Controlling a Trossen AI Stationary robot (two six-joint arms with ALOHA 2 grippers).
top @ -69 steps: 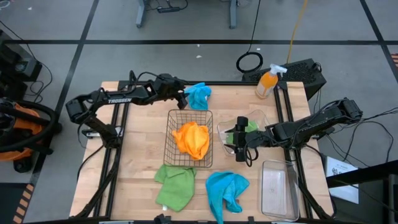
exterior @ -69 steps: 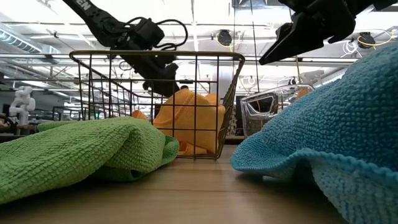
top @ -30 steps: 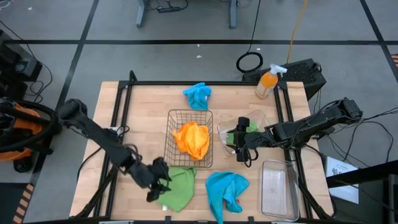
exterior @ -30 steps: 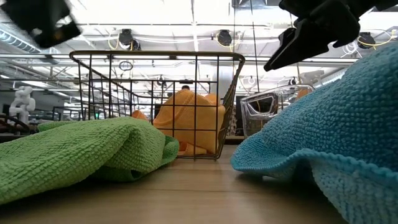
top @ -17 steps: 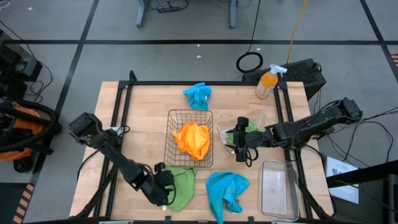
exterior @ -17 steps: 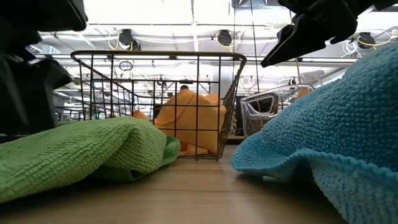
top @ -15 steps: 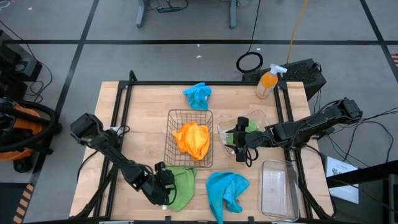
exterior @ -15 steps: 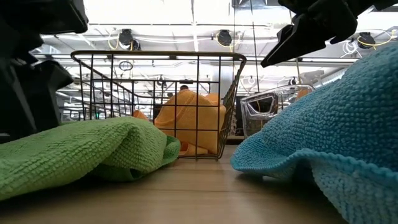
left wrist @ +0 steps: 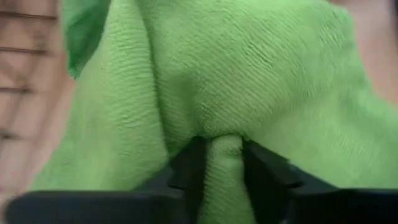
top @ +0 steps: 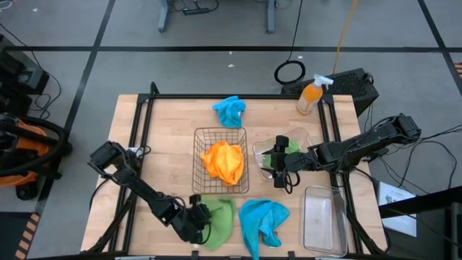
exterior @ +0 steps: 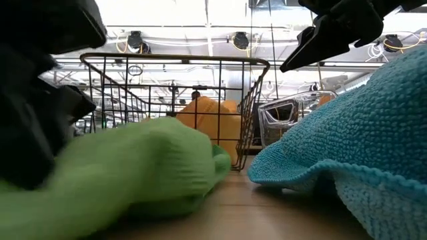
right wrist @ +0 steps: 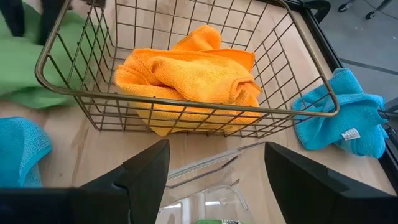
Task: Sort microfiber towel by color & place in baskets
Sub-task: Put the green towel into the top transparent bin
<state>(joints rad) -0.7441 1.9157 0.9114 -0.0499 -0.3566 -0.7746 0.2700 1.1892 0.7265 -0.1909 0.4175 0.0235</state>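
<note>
Evenly and brightly lit from above, with ceiling lamps (exterior: 240, 40) glaring white over the wire basket (exterior: 175, 63) and only soft shadows beneath things. Smeared with motion blur at the green towel (exterior: 143, 170) left of that basket. Soft and out of focus close up in the left wrist view.

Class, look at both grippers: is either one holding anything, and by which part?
The left gripper pinches a raised fold of the green towel. The right gripper holds nothing, fingers open.
</note>
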